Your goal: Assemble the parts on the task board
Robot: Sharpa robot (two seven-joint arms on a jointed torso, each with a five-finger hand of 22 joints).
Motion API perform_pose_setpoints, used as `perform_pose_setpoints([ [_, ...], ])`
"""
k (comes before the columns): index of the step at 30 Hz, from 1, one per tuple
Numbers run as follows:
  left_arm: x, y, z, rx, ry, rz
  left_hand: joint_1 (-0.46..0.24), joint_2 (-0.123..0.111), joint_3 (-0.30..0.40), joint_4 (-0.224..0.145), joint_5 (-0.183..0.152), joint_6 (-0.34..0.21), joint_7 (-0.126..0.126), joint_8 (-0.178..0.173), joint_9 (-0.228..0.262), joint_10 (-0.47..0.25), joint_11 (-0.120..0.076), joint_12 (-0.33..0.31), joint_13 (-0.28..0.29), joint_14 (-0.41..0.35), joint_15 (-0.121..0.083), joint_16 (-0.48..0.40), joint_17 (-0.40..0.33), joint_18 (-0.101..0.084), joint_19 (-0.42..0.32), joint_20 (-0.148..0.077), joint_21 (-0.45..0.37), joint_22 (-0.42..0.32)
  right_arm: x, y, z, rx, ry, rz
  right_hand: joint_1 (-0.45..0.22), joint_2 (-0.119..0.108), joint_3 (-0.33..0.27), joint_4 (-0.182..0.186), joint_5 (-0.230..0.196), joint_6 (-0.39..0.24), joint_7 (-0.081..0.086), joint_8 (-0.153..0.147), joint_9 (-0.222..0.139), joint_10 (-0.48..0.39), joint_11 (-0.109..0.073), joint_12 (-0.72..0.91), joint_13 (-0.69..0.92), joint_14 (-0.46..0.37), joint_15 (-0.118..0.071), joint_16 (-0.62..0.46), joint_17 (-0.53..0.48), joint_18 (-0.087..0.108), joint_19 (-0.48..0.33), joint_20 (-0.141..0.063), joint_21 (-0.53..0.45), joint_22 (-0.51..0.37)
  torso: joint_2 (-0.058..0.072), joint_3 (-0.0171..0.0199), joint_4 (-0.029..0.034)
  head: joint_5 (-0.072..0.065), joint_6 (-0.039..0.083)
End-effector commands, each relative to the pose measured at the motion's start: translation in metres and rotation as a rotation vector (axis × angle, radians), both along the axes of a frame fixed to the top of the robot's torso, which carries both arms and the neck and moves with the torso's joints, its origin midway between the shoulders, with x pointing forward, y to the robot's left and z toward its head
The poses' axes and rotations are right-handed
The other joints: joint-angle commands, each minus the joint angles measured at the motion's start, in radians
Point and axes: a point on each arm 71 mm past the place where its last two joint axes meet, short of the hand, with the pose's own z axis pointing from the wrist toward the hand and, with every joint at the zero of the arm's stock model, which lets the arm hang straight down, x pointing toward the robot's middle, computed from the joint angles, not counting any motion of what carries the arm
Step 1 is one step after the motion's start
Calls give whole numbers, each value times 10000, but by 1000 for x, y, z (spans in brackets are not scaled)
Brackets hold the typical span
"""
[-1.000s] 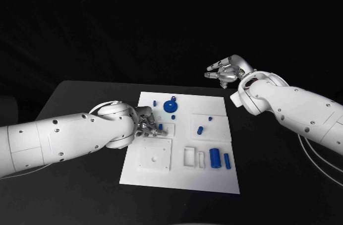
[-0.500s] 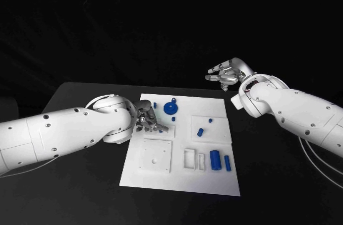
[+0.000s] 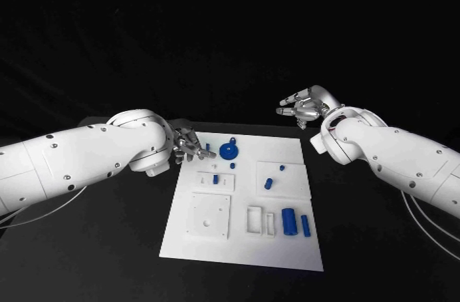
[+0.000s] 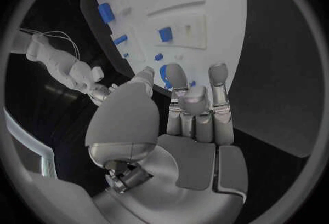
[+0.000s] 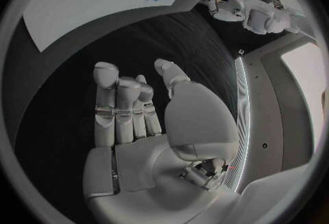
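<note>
Since the earlier frames, the left hand (image 3: 189,146) has been moved from above the small raised square (image 3: 216,180) on the task board (image 3: 247,245) and drawn back to the board's far left edge; a short blue peg (image 3: 217,178) is now uncovered in that square. The left hand is seen with fingers nearly closed, nothing between them. The right hand (image 3: 307,105) is held above the table (image 3: 106,249), beyond the board's far right corner, fingers loosely curled and empty.

The blue round wheel (image 3: 229,150) lies just beside the left fingertips; whether it is touched cannot be told. Blue cylinders (image 3: 288,217) lie near the board's near right corner. Small far pegs are hard to make out.
</note>
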Motion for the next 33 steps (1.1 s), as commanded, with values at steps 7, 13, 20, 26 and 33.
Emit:
perform_pose_setpoints([
  [7, 31, 11, 11, -481, 825, 283, -20, 546, -64, -551, 306, -554, 184, 36, -1400, 368, 174, -239, 144, -182, 73, -216, -310, -159, 9, 54, -330, 131, 0, -1, 0, 15, 13, 102, -130, -15, -104, 36, 155, -89, -10, -32, -9, -77, 23, -57, -23, -62, 20, -71, -15, 159, 470, 55, -78, 536, 40, -15, 0, -19, 211],
  [13, 52, 19, 16, -402, 1014, 667, -194, 823, -301, -1107, 700, -858, 329, 84, -2699, 350, 251, -415, 274, -297, 131, -265, -495, -126, 19, 112, -491, 165, 0, -2, 0, 87, 7, 83, -154, -16, -184, 105, 192, -101, -10, -29, -7, -233, 23, -343, -262, -169, 27, -464, -328, 192, 403, 71, -627, 372, 79, -4, -30, 118, 305],
  [20, 69, 27, 19, -69, 1108, 983, -320, 488, -114, -661, 218, -1021, 395, 103, -3171, 349, 282, -439, 338, -311, 147, -226, -500, -119, 29, 124, -510, 172, 0, -2, 0, 294, -11, 27, -133, 27, -354, 120, 202, -207, 5, -24, -6, -680, -1, -2008, -2114, -153, 19, -1832, -996, 228, 376, 71, -3240, -993, 144, 3, -71, 214, 318],
  [26, 76, 24, 19, 115, 1264, 930, -340, 401, -69, -415, 68, -1025, 393, 161, -3298, 344, 285, -441, 372, -326, 146, -202, -499, -122, 23, 122, -508, 174, 1, -2, 2, 433, -50, 21, -215, 36, -515, 186, 362, -250, 8, -27, -6, -736, 7, -2060, -2564, -170, 33, -2088, -946, 185, 349, 77, -3328, -1350, 153, -7, -88, 210, 262],
  [33, 80, 18, 16, 35, 1349, 883, -352, 426, -66, -395, 86, -1023, 394, 175, -3324, 340, 285, -437, 385, -332, 144, -180, -484, -124, 27, 119, -498, 179, 2, -1, 4, 600, -99, 57, -110, 31, -764, 336, 501, -358, 35, -26, -3, -717, 74, -2900, -4405, -158, 123, -3677, -1610, 28, 356, 175, -4447, -3249, 238, -16, -173, 219, 276],
])
